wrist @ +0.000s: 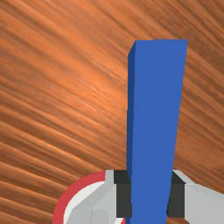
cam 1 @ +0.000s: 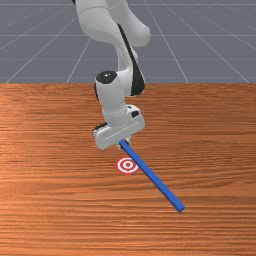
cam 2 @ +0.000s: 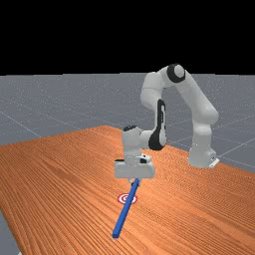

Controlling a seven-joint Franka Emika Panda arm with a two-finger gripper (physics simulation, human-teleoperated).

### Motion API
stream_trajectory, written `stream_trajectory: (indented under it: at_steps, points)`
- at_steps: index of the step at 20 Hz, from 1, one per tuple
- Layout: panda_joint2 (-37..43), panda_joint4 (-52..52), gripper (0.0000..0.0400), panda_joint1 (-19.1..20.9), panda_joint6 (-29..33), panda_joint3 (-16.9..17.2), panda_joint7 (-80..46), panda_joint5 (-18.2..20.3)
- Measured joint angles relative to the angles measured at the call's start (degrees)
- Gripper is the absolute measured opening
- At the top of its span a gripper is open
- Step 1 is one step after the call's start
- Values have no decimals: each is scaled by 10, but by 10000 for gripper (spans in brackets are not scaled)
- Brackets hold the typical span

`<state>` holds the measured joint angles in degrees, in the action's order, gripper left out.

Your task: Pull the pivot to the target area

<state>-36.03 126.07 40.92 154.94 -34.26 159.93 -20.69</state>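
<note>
While the fingers (wrist: 176,197) pinch it near one end, the pivot's (cam 1: 151,176) basically a long, straight, squared-off blue stick.

Grained wooden table (cam 1: 55,200), smooth matt blue bar (cam 1: 152,176)
</note>
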Motion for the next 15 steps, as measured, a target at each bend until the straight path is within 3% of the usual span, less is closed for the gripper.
stream_trajectory:
  at_steps: [1,2,3,4,9,11,14,15]
  points:
    - [13,26,97,11,12,-4,4,0]
    - [31,41,95,-16,15,25,-21,-31]
    - [22,37,95,-23,24,32,-23,-36]
    - [14,50,98,23,18,-8,50,-24]
    - [1,26,95,85,-20,-17,61,-31]
    - [-3,5,96,76,-50,-4,59,-11]
    - [-18,-20,95,64,-65,2,56,-13]
    - [-18,-23,204,59,-72,2,49,-11]
